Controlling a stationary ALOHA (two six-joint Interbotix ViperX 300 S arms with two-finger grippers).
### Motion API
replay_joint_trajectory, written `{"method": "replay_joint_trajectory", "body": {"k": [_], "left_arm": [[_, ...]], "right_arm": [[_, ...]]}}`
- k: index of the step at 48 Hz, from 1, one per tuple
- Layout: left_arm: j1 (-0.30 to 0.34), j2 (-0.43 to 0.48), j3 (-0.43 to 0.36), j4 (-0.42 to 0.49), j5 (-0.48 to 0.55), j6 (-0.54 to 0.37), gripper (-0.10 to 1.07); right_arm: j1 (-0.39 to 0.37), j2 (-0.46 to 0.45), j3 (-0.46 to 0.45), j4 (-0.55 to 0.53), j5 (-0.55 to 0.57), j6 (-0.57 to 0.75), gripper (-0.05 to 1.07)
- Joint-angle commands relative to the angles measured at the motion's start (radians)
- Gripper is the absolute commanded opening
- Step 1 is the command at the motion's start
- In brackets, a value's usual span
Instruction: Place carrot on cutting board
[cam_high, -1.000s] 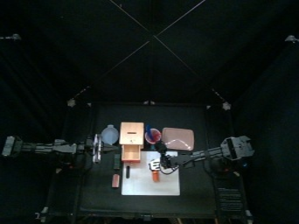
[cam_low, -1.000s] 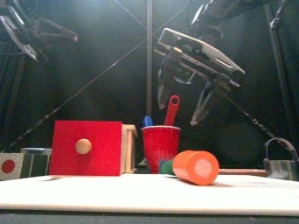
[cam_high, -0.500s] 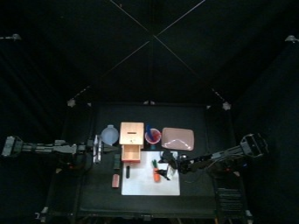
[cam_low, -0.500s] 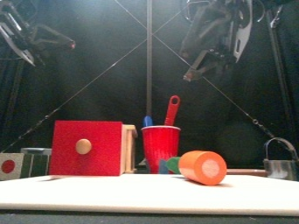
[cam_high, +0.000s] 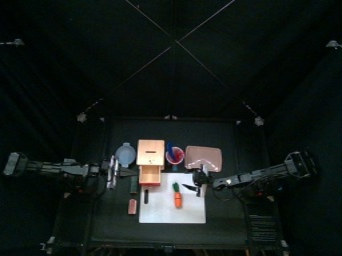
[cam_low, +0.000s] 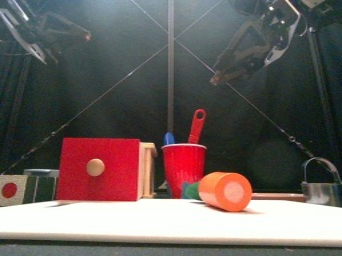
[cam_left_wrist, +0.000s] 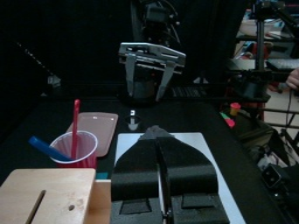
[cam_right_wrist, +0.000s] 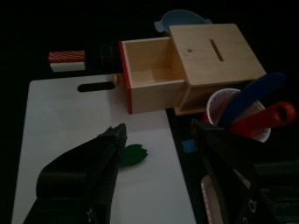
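The carrot (cam_high: 177, 198), a short orange stick with a green tip, lies on the white cutting board (cam_high: 191, 212). In the front view the carrot (cam_low: 222, 190) shows its round orange end on the board (cam_low: 171, 222). My right gripper (cam_high: 199, 182) hangs open above the board's right back corner, apart from the carrot. In the right wrist view its jaws (cam_right_wrist: 158, 147) stand wide, and only the carrot's green tip (cam_right_wrist: 133, 155) peeks out beside one finger. My left gripper (cam_left_wrist: 158, 138) rests at the table's left, jaws together, holding nothing.
A wooden box (cam_high: 151, 165) with an open drawer stands behind the board. A red cup (cam_low: 183, 170) holding utensils is beside the box, and a pinkish-tan square (cam_high: 205, 156) lies to its right. A small striped block (cam_right_wrist: 69, 59) lies left of the board.
The right gripper has risen from just over the carrot and drawn back to the right, still open. The carrot stays on the board. The left arm has not moved.
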Motion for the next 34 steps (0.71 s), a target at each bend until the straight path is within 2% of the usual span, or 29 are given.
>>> {"method": "replay_joint_trajectory", "body": {"k": [1,34], "left_arm": [[0.008,0.012,-0.031,0.000,-0.003,-0.002,0.11],[0.040,0.012,-0.040,0.021,-0.005,0.002,0.11]], "right_arm": [[-0.005,-0.029,0.003,0.012,-0.005,0.002,0.93],[-0.040,-0.064,0.044,0.060,-0.006,-0.006,0.93]]}}
